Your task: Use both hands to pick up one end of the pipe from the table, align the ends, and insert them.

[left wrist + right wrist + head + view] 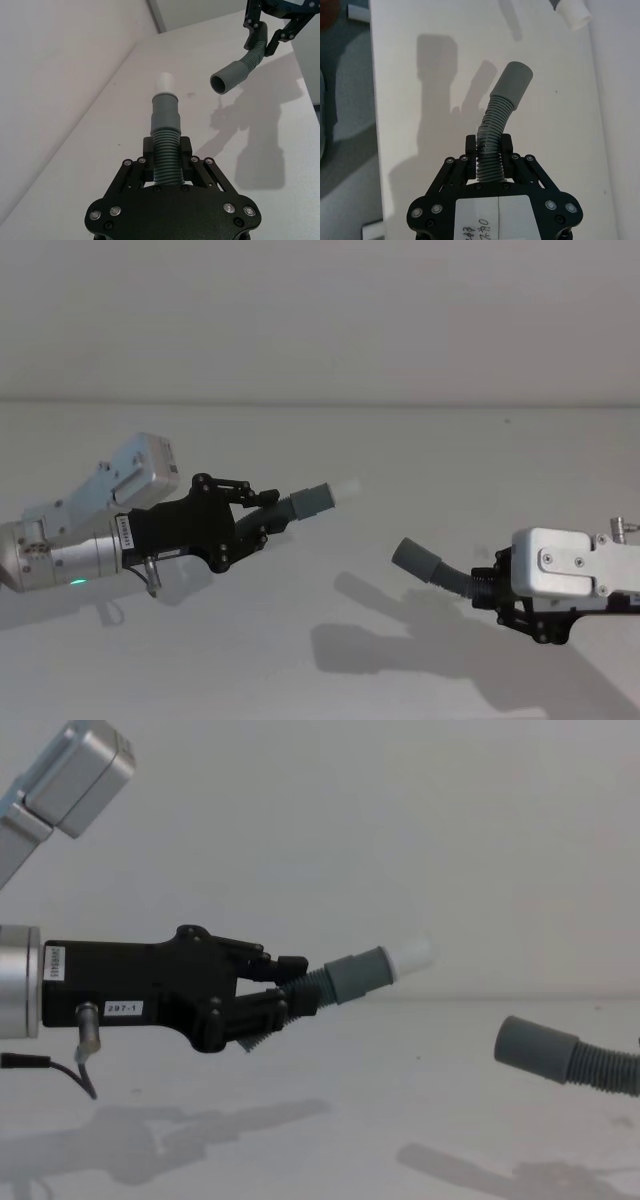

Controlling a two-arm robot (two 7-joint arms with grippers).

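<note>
Both pipe pieces hang in the air above the white table [300,660]. My left gripper [252,522] [166,152] [272,992] is shut on the ribbed part of one piece. Its grey cuff [312,500] [165,112] with a white tip [346,488] [412,955] points toward the right. My right gripper [497,590] [489,150] is shut on the other ribbed hose [492,127]. That hose's wider grey cuff [415,560] [514,82] [535,1048] points left and sits lower than the white tip. The two ends face each other with a gap between them.
A plain wall [320,320] rises behind the table's far edge. In the right wrist view the table's side edge [372,125] drops to a grey floor [345,110], with a small white piece [357,11] lying there.
</note>
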